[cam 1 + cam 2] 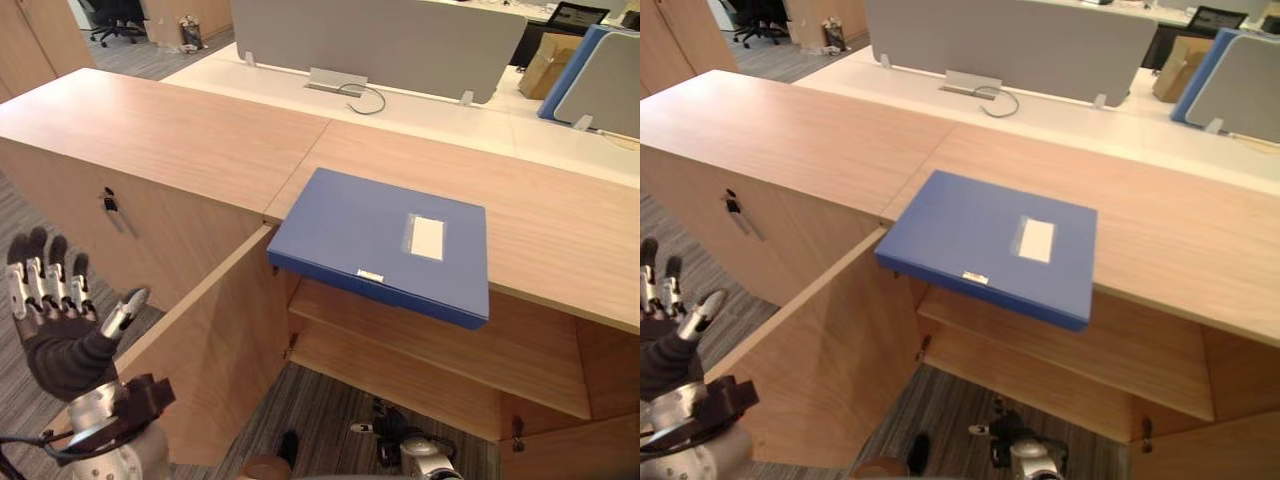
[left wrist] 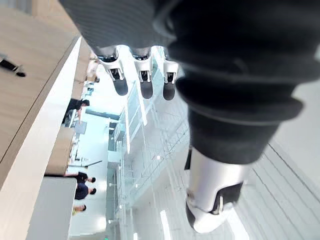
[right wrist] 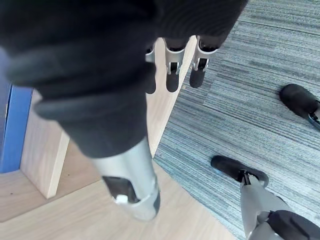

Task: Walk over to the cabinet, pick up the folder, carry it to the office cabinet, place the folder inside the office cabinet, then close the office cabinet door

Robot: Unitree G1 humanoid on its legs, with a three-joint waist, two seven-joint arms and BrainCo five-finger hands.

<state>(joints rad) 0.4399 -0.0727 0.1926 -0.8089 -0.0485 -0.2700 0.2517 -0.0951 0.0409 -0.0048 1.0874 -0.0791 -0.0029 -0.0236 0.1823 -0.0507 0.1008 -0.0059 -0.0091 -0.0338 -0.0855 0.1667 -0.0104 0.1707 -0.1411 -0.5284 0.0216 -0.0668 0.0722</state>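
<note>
A blue folder (image 1: pixel 385 240) with a white label lies flat on the wooden cabinet top (image 1: pixel 180 130), its front edge overhanging the open compartment. The cabinet door (image 1: pixel 210 340) stands swung open toward me on the left, and wooden shelves (image 1: pixel 430 340) show inside. My left hand (image 1: pixel 55 300) is raised at the lower left, fingers straight and spread, holding nothing, well short of the folder. My right hand (image 3: pixel 172 75) hangs low in front of the open compartment, fingers straight, over the grey carpet, also holding nothing.
A closed cabinet door with keys in its lock (image 1: pixel 110 205) is to the left. Behind the cabinet run white desks with grey partitions (image 1: pixel 380 40), a cardboard box (image 1: pixel 545 65) and an office chair (image 1: pixel 115 20). Striped grey carpet (image 3: pixel 250 100) covers the floor.
</note>
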